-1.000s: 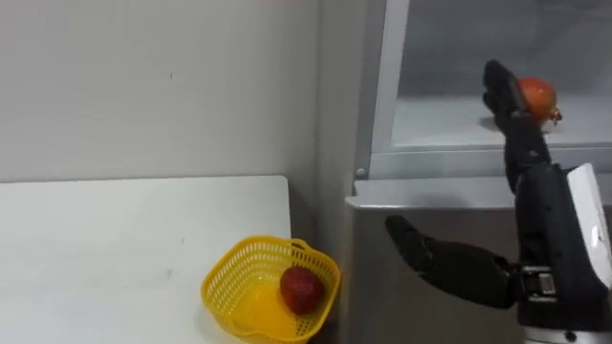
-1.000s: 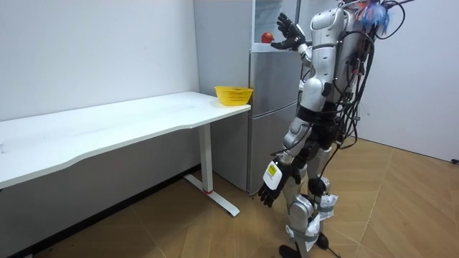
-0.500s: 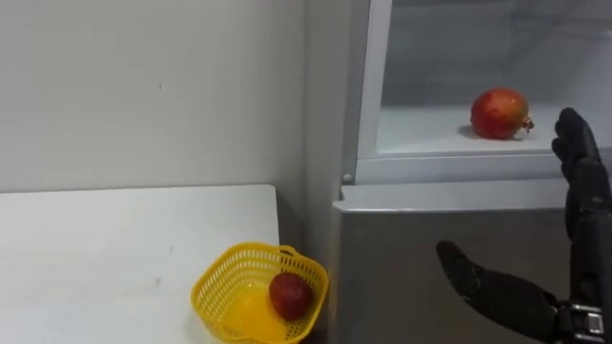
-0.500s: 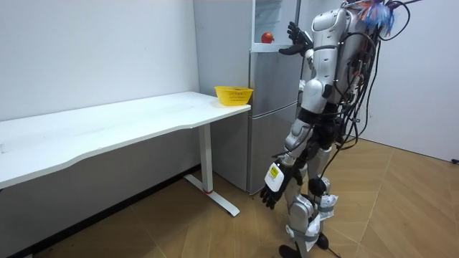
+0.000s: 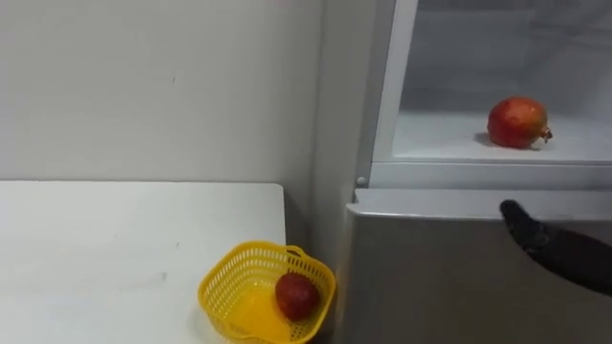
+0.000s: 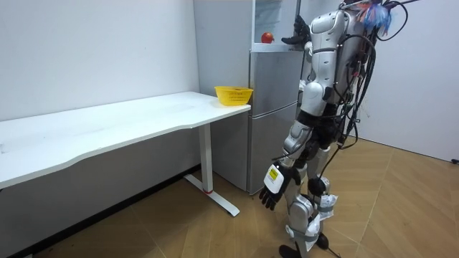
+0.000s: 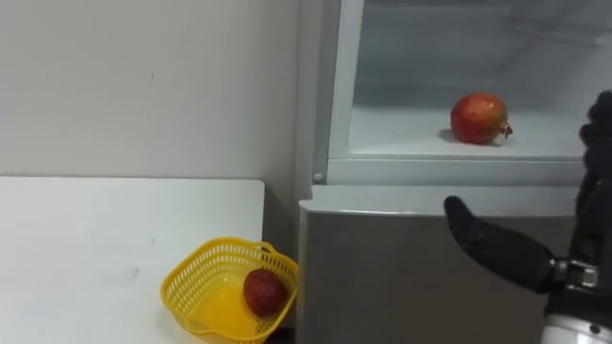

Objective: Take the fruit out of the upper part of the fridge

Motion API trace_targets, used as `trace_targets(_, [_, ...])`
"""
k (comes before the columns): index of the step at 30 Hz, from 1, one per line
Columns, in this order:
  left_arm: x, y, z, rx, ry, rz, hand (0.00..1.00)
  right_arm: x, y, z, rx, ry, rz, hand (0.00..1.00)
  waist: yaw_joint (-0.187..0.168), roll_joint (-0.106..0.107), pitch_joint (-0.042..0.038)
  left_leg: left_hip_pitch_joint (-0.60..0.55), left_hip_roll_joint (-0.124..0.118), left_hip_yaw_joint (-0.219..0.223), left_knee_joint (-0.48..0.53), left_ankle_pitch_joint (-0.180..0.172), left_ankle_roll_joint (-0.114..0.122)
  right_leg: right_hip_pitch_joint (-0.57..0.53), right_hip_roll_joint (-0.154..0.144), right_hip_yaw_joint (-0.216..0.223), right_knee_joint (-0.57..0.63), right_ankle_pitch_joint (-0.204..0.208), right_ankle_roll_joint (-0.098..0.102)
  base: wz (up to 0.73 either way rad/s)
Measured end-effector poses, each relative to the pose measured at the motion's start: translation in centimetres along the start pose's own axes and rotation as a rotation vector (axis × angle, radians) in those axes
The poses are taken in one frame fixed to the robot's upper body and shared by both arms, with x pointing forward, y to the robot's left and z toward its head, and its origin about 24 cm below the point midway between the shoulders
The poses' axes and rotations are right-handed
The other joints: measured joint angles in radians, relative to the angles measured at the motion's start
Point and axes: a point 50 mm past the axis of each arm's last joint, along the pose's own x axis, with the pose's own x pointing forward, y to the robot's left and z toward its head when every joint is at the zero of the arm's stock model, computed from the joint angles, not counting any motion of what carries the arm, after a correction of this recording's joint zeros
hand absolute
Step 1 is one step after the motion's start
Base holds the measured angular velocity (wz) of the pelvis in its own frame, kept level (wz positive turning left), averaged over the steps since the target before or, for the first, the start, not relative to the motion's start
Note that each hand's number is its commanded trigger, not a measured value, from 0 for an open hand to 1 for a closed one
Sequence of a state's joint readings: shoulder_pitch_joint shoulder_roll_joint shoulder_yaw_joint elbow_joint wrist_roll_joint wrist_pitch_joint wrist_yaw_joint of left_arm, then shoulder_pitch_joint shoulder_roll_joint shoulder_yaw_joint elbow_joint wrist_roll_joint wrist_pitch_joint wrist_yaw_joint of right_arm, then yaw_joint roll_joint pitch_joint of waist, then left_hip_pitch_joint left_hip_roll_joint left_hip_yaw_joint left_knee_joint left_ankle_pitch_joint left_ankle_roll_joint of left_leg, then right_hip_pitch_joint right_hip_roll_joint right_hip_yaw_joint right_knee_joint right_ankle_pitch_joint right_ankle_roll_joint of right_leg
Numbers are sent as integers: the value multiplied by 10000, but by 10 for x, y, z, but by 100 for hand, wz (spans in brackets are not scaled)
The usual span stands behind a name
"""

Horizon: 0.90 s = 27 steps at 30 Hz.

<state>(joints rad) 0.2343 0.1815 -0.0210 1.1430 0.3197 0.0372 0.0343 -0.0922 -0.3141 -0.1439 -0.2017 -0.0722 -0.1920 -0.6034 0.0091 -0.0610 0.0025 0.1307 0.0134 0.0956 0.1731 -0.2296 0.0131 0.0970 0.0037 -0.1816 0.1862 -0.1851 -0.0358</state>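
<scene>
— What is the biggest thing here?
— The long white table point(image 6: 129, 120). Its end stands just beside the grey fridge point(image 6: 269, 107), on the fridge's left as the robot sees it. The robot stands upright directly in front of the fridge, facing it.
— Is the fridge open?
— The upper compartment is open. The lower door is closed.
— And on the table?
— A yellow basket point(image 5: 228, 279) sits on the corner nearest to the fridge.
— What are the hands doing?
— The right hand point(image 7: 497, 248) is raised in front of the fridge, about level with the front edge of the open compartment. Its thumb is spread wide from the straight fingers, and it holds nothing. The left hand point(image 6: 273, 192) hangs low beside the leg, away from the fridge, with relaxed fingers, also empty.
— Where is the thing to fetch?
— The pomegranate point(image 5: 517, 121) lies on the white shelf point(image 5: 440, 143) inside the fridge's upper compartment. The right hand is near it, lower and to its right, but does not touch it.
— Anything smaller?
— One dark red fruit point(image 5: 297, 294) lies in the basket, on the side towards the fridge.
</scene>
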Motion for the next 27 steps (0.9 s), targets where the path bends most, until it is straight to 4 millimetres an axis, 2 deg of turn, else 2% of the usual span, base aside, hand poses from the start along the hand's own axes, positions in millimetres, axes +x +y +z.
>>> trace_targets(2, [0, 4, 3, -62, -161, -10, 0, 10, -4, -1, -199, -56, -397, 0, -6, -122, 6, -22, -5, -37, 29, 1, 0, -75, -2, -5, -5, -6, -1, 4])
trace_targets(7, [0, 11, 0, 18, -48, 70, 0, 21, -6, -1, -127, -7, -590, 0, -9, -306, 16, -156, -40, -187, 100, 2, 2, -153, -19, -176, -24, -19, 6, 7])
trace_targets(9, [0, 13, -2, -68, 39, 114, 0, 27, -4, 1, -10, 67, -741, 0, -1, -355, -11, -215, -45, -197, 113, 3, 3, -222, -10, -172, -4, -19, 6, 0])
trace_targets(11, [0, 15, -5, -261, 149, 127, 0, 39, -5, 7, 237, -189, -947, 0, 2, -403, -50, -331, -55, -203, 158, 4, 5, -273, 0, -181, 19, -19, 8, 0])
trace_targets(15, [-1, 15, -11, -341, 361, 77, 0, 63, -5, 8, 541, -153, -887, 0, 37, -473, -50, -313, -54, -271, 168, 5, 6, -222, -4, -166, 40, -18, 6, 3])
trace_targets(19, [-2, 19, -14, -378, 403, 180, 0, 74, -14, -8, 336, 593, -547, 0, 178, -617, -37, -311, -55, -401, 250, 2, 4, -134, -42, -240, -2, -17, 1, 7])
trace_targets(23, [-2, 24, -11, -467, 277, 369, 0, 80, -20, -30, 75, 1783, -570, 0, 265, -689, 26, -343, -51, -452, 261, 2, 3, -148, -58, -253, 19, -18, -3, 3])
trace_targets(27, [-3, 27, -12, -512, 261, 384, 0, 81, -23, -41, -29, 2433, -457, 0, 287, -757, 1, -355, -48, -493, 255, 2, 2, -147, -59, -323, 24, -18, -5, 2])
